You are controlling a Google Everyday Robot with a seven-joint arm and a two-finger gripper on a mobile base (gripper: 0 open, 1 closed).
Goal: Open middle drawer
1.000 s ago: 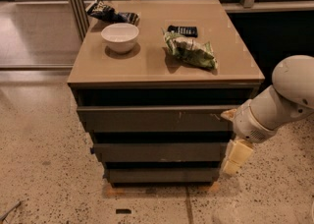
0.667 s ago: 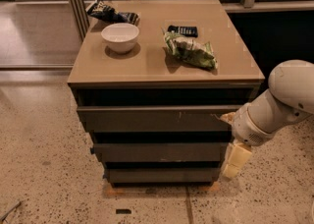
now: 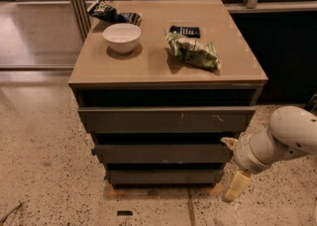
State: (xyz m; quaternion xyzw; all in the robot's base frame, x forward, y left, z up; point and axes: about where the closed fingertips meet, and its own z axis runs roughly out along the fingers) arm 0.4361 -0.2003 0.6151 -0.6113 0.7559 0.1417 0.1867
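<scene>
white arm (image 3: 287,138) reaches in low from the right, wrist angled toward the cabinet (image 3: 168,66). i see the gripper (image 3: 230,168) just beside the right end of the middle drawer (image 3: 163,153), spread apart, holding nothing. that drawer's the 2nd front down, btwn scuffed top & short bottom ones.
</scene>
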